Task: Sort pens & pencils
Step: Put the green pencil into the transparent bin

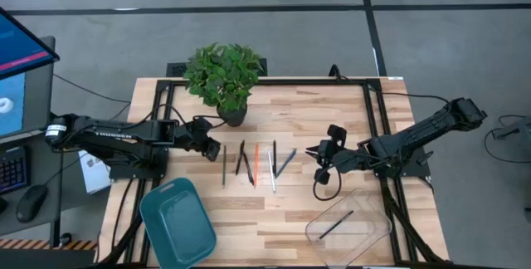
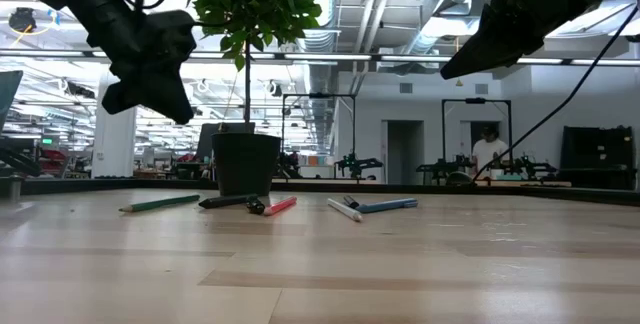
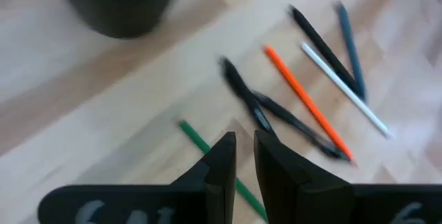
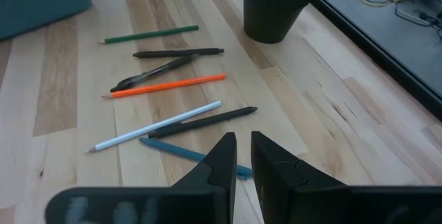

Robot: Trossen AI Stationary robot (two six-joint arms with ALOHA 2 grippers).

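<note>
Hovering empty, left gripper [image 1: 214, 147] at centre left, fingers nearly closed, right gripper [image 1: 322, 163] right of centre likewise, pens & pencils [image 1: 255, 163] fanned between them mid-frame, possibly another dark pen [image 1: 336, 224] in the clear container [image 1: 370, 234] lower right, potted plant [image 1: 224, 74] above.

Even, bright overhead light fills the scene, and the wooden table [image 1: 323, 111] shows only soft, faint shadows in the high view. In the low view, ceiling light strips [image 2: 420, 24] glare white in the room behind, so the two arms and the potted plant [image 2: 245, 24] read as dark silhouettes against it; the nearest tabletop is soft. The left wrist view is smeared throughout, with the pot [image 3: 117, 3] and the pens and pencils [image 3: 304, 92] fuzzy-edged. The right wrist view is crisp on the table, while the near fingers [image 4: 221, 162] are slightly soft.
</note>
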